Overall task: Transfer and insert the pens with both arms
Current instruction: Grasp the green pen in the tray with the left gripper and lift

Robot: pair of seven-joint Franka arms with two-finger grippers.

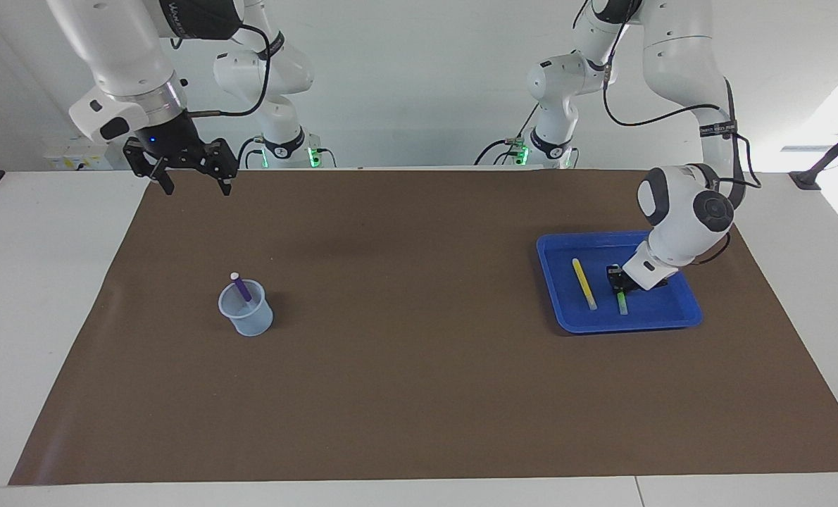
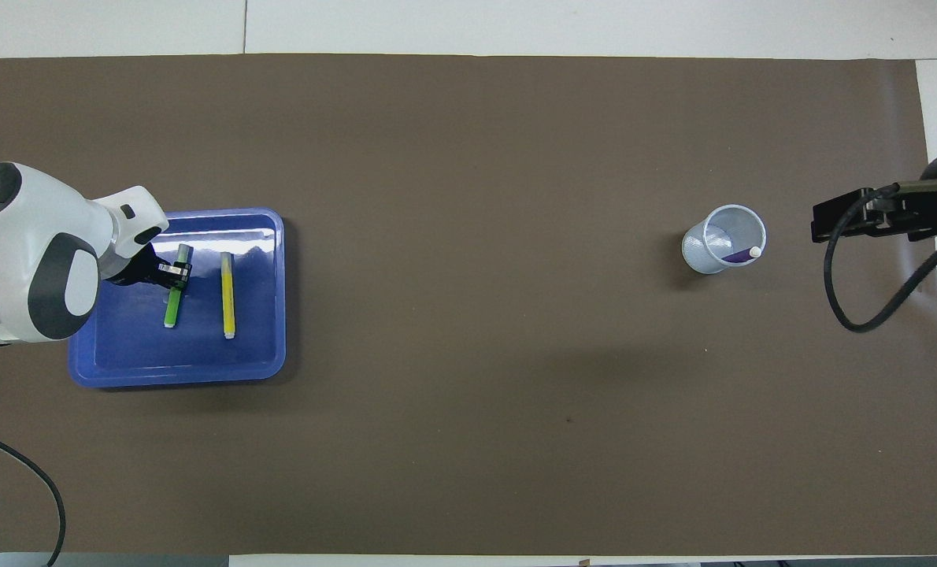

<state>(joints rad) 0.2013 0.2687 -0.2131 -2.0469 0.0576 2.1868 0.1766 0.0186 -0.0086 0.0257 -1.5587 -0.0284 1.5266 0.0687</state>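
The green pen [image 1: 622, 303] [image 2: 172, 307] and the yellow pen [image 1: 584, 283] [image 2: 228, 295] lie side by side in the blue tray [image 1: 662, 317] [image 2: 122, 366] at the left arm's end of the table. My left gripper [image 1: 617, 278] [image 2: 175, 272] is down in the tray, shut on the green pen near its capped end; the pen still lies low in the tray. The purple pen [image 1: 241, 289] [image 2: 740, 254] stands slanted in the pale blue cup [image 1: 248, 315] [image 2: 712, 244]. My right gripper [image 1: 195, 186] [image 2: 862, 216] is open and empty, raised over the mat's edge at the right arm's end.
A brown mat [image 1: 419, 366] [image 2: 468, 354] covers most of the white table. My two white arms with green-lit bases [image 1: 289, 151] stand at the robots' edge of the table. A black cable [image 2: 854, 299] hangs from the right arm.
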